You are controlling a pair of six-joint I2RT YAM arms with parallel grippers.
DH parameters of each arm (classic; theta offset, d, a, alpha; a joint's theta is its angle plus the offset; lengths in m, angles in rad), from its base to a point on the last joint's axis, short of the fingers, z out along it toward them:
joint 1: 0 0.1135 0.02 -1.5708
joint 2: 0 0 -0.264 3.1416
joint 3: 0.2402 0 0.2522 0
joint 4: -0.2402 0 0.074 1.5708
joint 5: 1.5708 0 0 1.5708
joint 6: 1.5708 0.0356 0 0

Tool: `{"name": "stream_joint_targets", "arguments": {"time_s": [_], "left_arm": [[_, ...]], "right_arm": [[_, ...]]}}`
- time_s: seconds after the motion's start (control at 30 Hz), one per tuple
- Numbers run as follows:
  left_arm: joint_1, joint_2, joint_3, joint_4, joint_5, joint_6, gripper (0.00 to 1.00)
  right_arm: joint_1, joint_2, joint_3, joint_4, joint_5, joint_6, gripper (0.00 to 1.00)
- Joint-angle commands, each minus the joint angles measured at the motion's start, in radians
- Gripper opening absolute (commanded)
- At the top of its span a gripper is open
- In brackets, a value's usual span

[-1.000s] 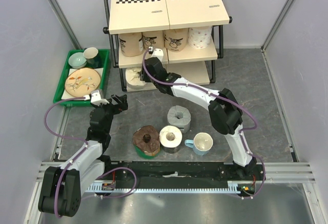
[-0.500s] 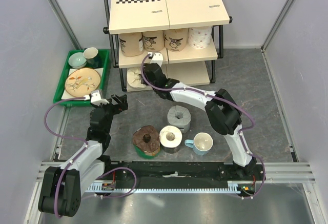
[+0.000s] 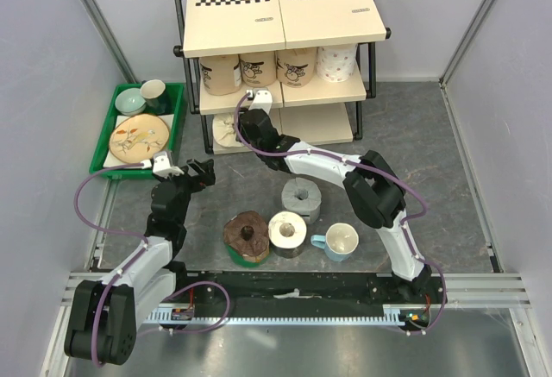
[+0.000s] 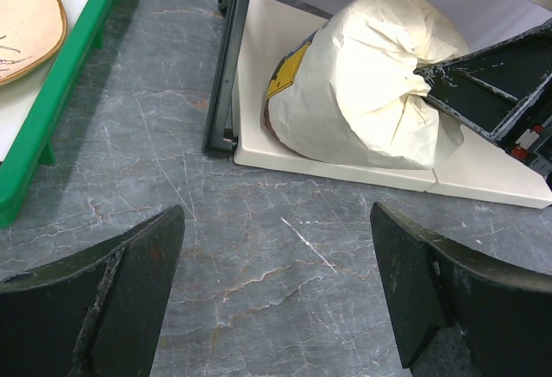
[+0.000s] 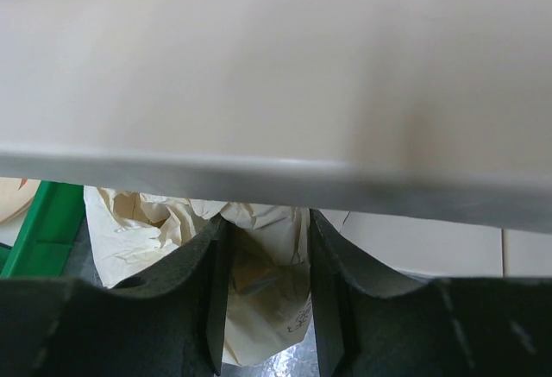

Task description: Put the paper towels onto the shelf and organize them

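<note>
The shelf (image 3: 285,15) stands at the back. Its middle tier holds three tan printed rolls (image 3: 257,68) and a white patterned roll (image 3: 336,62). A cream paper-wrapped roll (image 3: 224,131) lies on the bottom board (image 4: 252,58). My right gripper (image 3: 251,123) reaches under the middle board (image 5: 276,66), shut on the twisted end of that roll's wrapper (image 5: 259,308); it also shows in the left wrist view (image 4: 354,84). A grey roll (image 3: 300,197), a dark brown roll (image 3: 247,235) and a white roll (image 3: 287,230) stand on the floor. My left gripper (image 3: 200,172) (image 4: 276,213) is open and empty over the floor.
A green tray (image 3: 105,127) of dishes sits left of the shelf, its rim in the left wrist view (image 4: 52,109). A white mug with a light-blue handle (image 3: 339,241) stands right of the white roll. The shelf's black front post (image 4: 228,58) is just ahead of my left gripper.
My right gripper has hardly moved; it is still under the middle board, at the cream wrapped roll. The left arm has not moved.
</note>
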Motion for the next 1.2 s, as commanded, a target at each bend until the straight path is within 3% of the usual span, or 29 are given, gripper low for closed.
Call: {"name": "stream_joint_targets", "arguments": {"time_s": [0.0, 0.5, 0.8, 1.17], "left_arm": [[0.0, -0.003, -0.007, 0.046, 0.0, -0.025, 0.95], [0.0, -0.003, -0.009, 0.046, 0.0, -0.025, 0.95], [0.0, -0.003, -0.009, 0.046, 0.0, -0.025, 0.95], [0.0, -0.002, -0.009, 0.048, 0.01, -0.027, 0.95]], "right_arm": [[0.006, -0.018, 0.006, 0.097, 0.054, -0.006, 0.39], [0.006, 0.007, 0.018, 0.083, 0.07, -0.014, 0.59], [0.007, -0.016, -0.013, 0.095, 0.077, -0.02, 0.64], [0.02, -0.257, -0.299, 0.236, 0.018, -0.032, 0.65]]}}
